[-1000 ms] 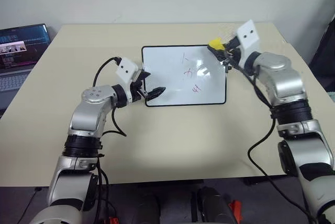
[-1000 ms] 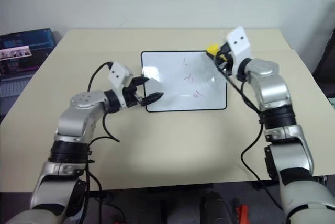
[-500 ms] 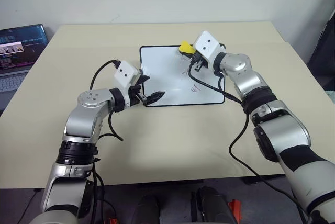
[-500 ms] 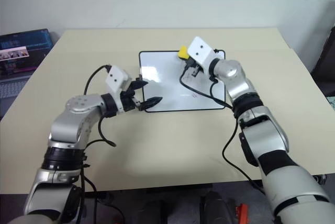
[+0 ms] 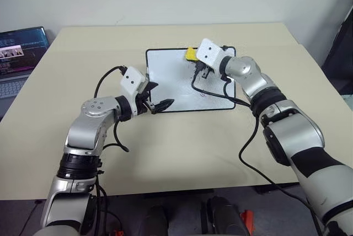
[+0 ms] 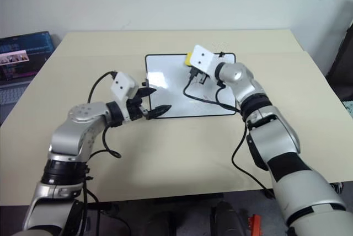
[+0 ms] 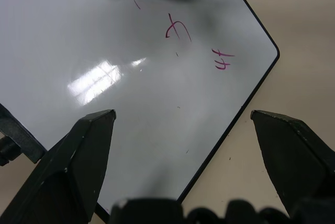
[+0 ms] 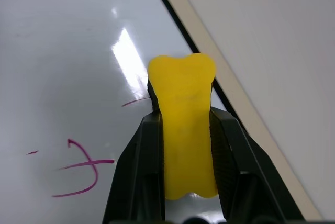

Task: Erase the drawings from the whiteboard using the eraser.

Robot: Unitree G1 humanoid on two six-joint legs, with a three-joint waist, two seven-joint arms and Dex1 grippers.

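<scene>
The whiteboard (image 5: pixel 171 81) lies flat in the middle of the table. Red drawings mark it: a curl (image 7: pixel 178 28), a small scribble (image 7: pixel 224 59) and a thin stroke (image 8: pixel 136 101). My right gripper (image 8: pixel 184 111) is shut on the yellow eraser (image 5: pixel 191 54), holding it over the board's far edge, just beside the thin stroke. I cannot tell if the eraser touches the surface. My left gripper (image 5: pixel 160 96) is open at the board's near left corner, nothing between its fingers (image 7: pixel 89 150).
An open laptop (image 5: pixel 19 54) sits at the table's far left edge. A black cable (image 5: pixel 212 90) from my right wrist drapes across the board's right half. Bare beige table (image 5: pixel 182 148) surrounds the board.
My right arm has swept left from the board's far right corner to its far middle, rolling the wrist, with the eraser still gripped. The left gripper has stayed put.
</scene>
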